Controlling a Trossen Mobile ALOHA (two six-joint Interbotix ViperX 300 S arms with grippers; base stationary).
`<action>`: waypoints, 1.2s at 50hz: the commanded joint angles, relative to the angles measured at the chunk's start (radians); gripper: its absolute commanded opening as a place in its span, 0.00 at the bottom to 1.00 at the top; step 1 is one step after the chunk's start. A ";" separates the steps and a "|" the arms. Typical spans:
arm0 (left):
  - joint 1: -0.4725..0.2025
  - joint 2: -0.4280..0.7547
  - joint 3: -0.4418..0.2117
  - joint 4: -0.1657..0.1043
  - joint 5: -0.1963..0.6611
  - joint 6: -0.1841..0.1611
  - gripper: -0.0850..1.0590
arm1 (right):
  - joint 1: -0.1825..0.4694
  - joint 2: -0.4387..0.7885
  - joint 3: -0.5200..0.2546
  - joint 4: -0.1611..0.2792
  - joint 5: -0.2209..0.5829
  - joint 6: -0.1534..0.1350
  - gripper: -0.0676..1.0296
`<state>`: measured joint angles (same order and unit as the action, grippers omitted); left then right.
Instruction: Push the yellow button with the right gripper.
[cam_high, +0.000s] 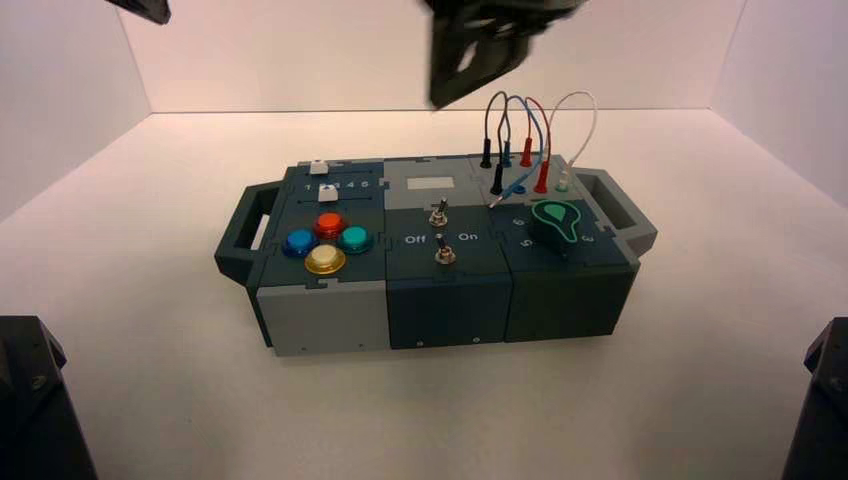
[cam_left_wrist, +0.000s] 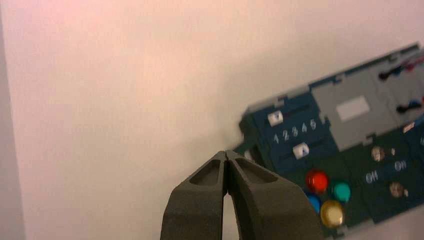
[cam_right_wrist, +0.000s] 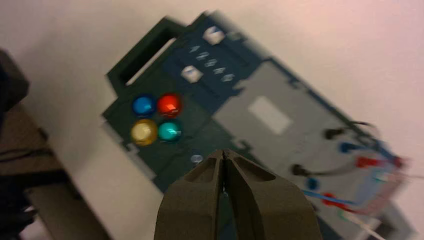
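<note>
Right end effector (cam_right_wrist: 224, 152) above button-bearing box (cam_high: 425, 240)

Around the yellow button (cam_high: 325, 260), seen from the high view, the teal button (cam_high: 355, 239) crowds in at 2 o'clock, the red-orange one (cam_high: 330, 225) at 12, the blue one (cam_high: 299, 242) at 10. A gripper could pass from 6 o'clock, over the box's front edge (cam_high: 322, 287), or straight down. Farther off, a toggle switch (cam_high: 445, 254) juts up at 3 o'clock and looped wires (cam_high: 541, 118) at 2.
</note>
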<state>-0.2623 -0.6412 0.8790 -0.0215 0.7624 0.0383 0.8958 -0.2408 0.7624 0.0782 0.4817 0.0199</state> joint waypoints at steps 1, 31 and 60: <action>-0.003 0.008 -0.023 0.002 0.014 0.012 0.05 | 0.044 0.057 -0.080 0.021 0.017 0.003 0.04; -0.003 0.095 -0.021 -0.006 0.058 0.012 0.05 | 0.179 0.397 -0.279 0.089 0.129 0.002 0.04; -0.005 0.097 -0.015 -0.006 0.048 0.014 0.05 | 0.202 0.466 -0.281 0.161 0.132 -0.002 0.04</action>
<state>-0.2638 -0.5400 0.8805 -0.0245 0.8191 0.0460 1.0907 0.2240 0.4955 0.2378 0.6136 0.0184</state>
